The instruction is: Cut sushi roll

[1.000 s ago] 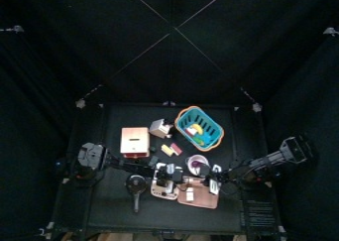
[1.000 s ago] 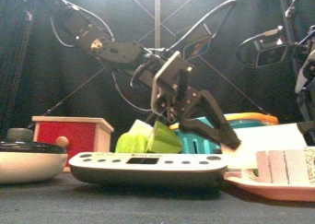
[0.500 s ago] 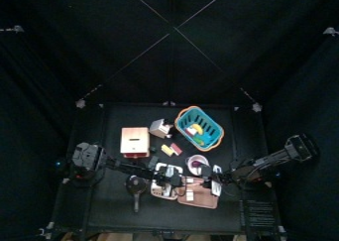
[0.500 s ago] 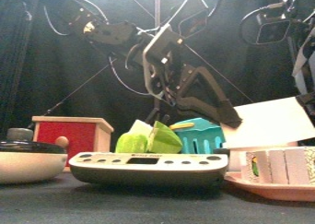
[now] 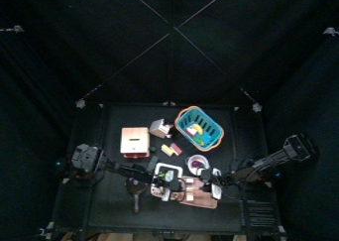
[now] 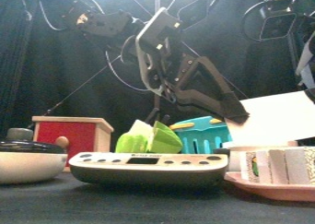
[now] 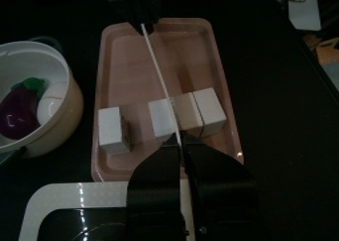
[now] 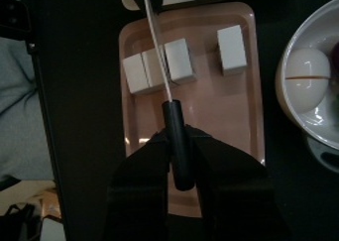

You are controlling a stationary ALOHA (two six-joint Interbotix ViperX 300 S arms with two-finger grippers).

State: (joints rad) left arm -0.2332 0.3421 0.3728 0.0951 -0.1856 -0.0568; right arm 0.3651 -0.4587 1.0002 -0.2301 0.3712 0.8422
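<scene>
Right gripper (image 8: 172, 134): clamped on the black handle of the knife (image 8: 154, 42), blade running out ahead of it over the tray (image 7: 126, 66). Left gripper (image 7: 181, 158): sits at the blade's far end. The blade line runs right up to it, but I cannot tell whether it grips the blade or only hovers there.

Roll (image 8: 179, 61): on the pink tray, near the table's front edge, about midway along it. I count four white pieces in a row across the tray. Three lie close together and one stands a little apart.

Progress (my reading): at least one cut looks done, since one piece sits clear of the others. The blade is lined up over the seam between two of the close ones. Right wrist view suggests a thin gap there, so that cut may be through as well, but I can't confirm. Possibly only lifting away remains.

View notes:
- Both wrist views show the blade edge-on as a thin line, which is good for alignment but gives no height.
- Front view shows it broadside, tilted and clear above the pieces.
- Top view: too small to judge any of this.
</scene>
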